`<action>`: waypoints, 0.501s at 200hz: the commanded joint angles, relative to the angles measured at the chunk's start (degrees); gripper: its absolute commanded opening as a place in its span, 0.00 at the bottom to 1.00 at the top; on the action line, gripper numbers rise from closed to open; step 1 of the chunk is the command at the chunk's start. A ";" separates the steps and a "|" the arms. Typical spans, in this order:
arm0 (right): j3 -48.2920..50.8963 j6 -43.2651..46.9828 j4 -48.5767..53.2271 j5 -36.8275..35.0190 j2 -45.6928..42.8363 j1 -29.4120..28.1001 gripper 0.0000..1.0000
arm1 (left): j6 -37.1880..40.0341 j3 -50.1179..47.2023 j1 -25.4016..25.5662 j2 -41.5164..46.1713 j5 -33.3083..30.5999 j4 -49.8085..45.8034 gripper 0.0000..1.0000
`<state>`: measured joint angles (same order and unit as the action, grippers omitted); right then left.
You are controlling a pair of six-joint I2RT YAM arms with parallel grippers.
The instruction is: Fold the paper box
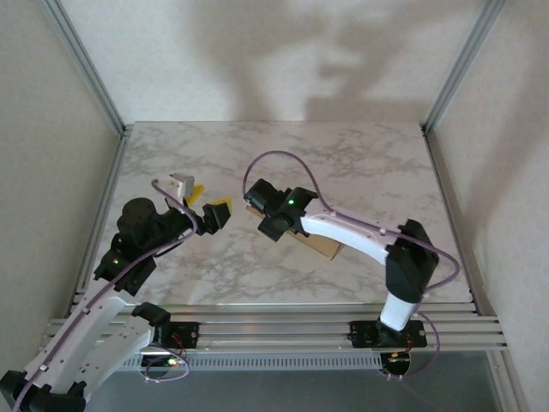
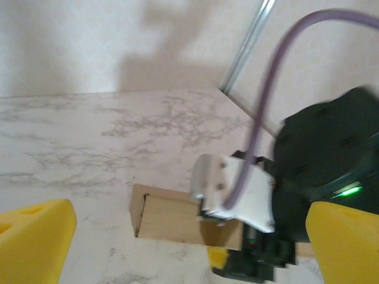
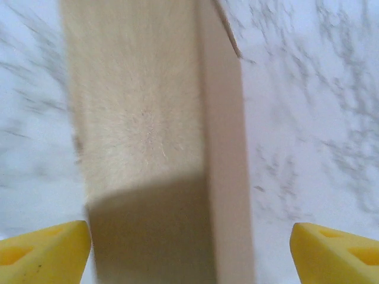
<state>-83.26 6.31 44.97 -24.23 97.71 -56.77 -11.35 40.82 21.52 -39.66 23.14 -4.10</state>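
The paper box (image 1: 318, 245) is a slim brown cardboard box standing closed on its long narrow side on the marble table (image 1: 360, 163). My right gripper (image 1: 268, 221) hovers over its left end and is open. In the right wrist view the paper box (image 3: 148, 118) runs up between the yellow fingertips (image 3: 47, 251), close to the left one and well apart from the right one. My left gripper (image 1: 208, 200) is open with nothing in it, a little to the left of the box. The left wrist view shows the paper box (image 2: 169, 218) partly behind the right wrist.
Metal frame posts (image 1: 86, 64) and pale walls close in the table on three sides. The aluminium rail (image 1: 283, 330) carrying both arm bases runs along the near edge. A purple cable (image 1: 283, 163) loops above the right wrist.
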 commanded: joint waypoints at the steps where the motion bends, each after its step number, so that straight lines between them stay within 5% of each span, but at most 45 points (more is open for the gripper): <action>1: -0.30 -6.29 0.08 14.53 -6.71 -0.52 0.91 | -1.73 -1.76 -0.51 0.92 -4.14 0.78 0.99; 49: 7.98 -15.92 -9.04 29.11 -16.06 3.60 0.99 | -5.60 -4.87 -0.52 -1.54 -4.26 4.76 1.00; 100: 20.87 -21.36 -18.87 14.47 -25.84 12.01 0.99 | -6.04 -7.31 -0.51 -3.21 -17.83 8.32 1.00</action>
<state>-66.81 -10.83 32.42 -3.01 76.51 -47.99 -16.62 33.85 21.52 -41.85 14.83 0.78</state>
